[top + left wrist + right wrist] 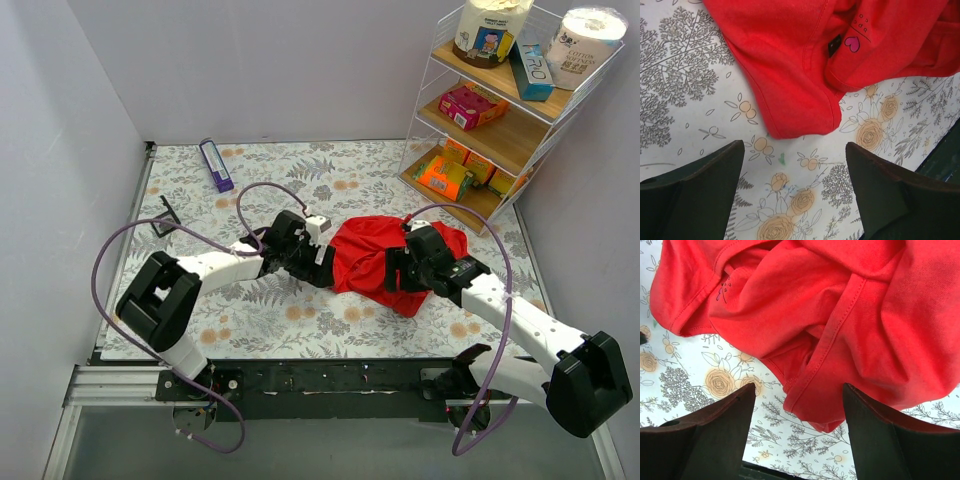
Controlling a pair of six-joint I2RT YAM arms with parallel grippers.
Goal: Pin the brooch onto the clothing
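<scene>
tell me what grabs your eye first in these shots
A crumpled bright red tank top lies mid-table on the floral tablecloth, flanked by the left gripper and the right gripper, both open and empty. A wire shelf of snack boxes stands at the far right corner.

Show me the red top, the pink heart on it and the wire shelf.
red top (360, 257), overhead view, middle of the crumpled cloth.
pink heart (852, 43), left wrist view, centre of the print.
wire shelf (520, 140), overhead view, bare wood of the middle board.
</scene>
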